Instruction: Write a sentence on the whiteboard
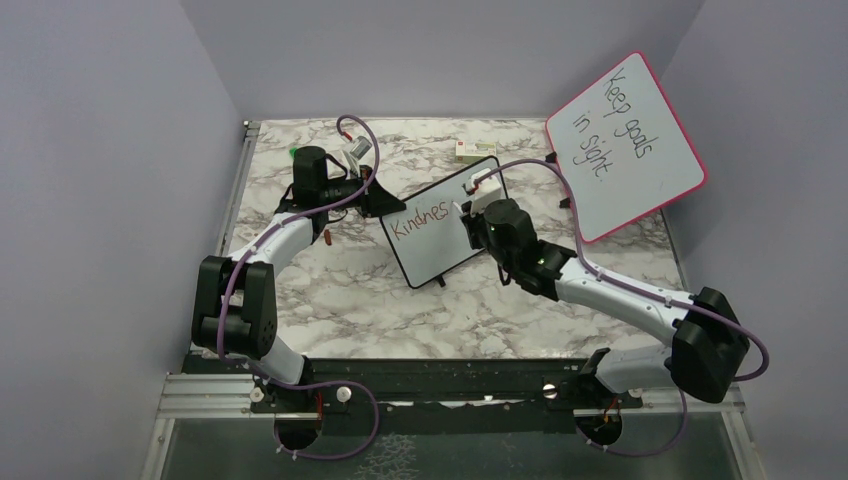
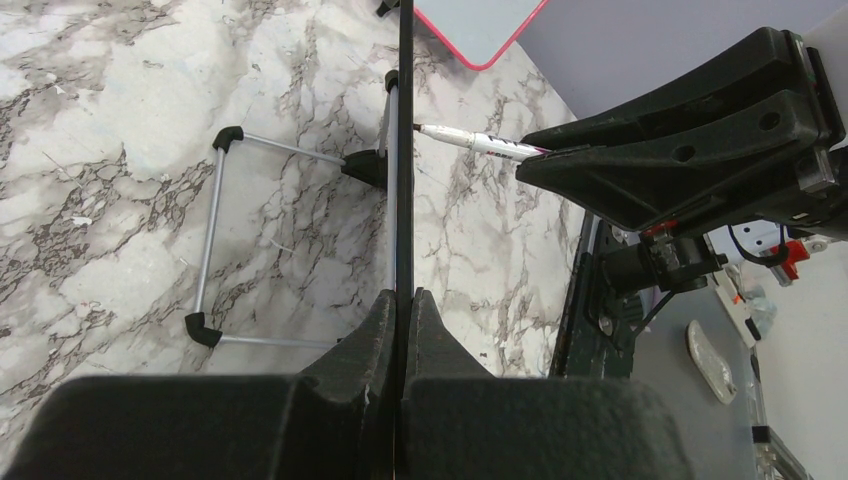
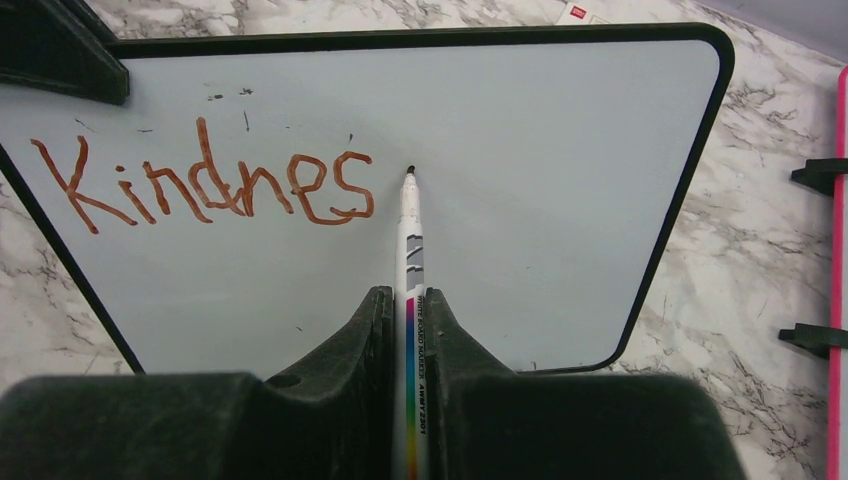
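The small black-framed whiteboard [image 1: 440, 232] stands tilted at the table's middle. It also shows in the right wrist view [image 3: 520, 200], and edge-on in the left wrist view [image 2: 404, 150]. Red-brown handwriting "Kindnes" [image 3: 205, 180] runs across its upper left; it also shows in the top view [image 1: 420, 218]. My left gripper [image 2: 403, 300] is shut on the board's black edge; in the top view it [image 1: 375, 198] is at the board's left corner. My right gripper [image 3: 408, 300] is shut on a white marker [image 3: 411, 240], whose tip is at the board just right of the last "s". The marker also shows in the left wrist view [image 2: 480, 142].
A larger pink-framed board [image 1: 625, 140] reading "Keep goals in sight" stands at the back right; its black feet [image 3: 820, 175] are close to the small board's right side. A small white box [image 1: 473, 151] lies behind the whiteboard. Grey walls enclose the marble table [image 1: 340, 300].
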Available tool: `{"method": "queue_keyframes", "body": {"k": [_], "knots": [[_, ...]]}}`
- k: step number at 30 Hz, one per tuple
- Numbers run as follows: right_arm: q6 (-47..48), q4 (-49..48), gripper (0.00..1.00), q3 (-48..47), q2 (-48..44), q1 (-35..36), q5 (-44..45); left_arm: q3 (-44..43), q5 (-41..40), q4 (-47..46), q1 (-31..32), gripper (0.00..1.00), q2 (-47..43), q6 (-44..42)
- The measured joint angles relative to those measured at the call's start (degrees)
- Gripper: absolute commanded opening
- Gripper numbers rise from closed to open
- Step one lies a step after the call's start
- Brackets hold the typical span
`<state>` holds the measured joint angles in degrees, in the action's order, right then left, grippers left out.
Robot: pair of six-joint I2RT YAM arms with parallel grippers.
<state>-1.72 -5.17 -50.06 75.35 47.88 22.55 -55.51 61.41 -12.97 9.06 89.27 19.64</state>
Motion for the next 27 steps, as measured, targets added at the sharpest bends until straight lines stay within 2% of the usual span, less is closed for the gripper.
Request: {"method": "queue_keyframes", "body": {"k": [27], "knots": [[0.13,-1.49,0.01,-0.57,1.05,0.0,-1.36,-0.09,-0.07,0.31,0.0,0.0,0.0,-0.24]]}}
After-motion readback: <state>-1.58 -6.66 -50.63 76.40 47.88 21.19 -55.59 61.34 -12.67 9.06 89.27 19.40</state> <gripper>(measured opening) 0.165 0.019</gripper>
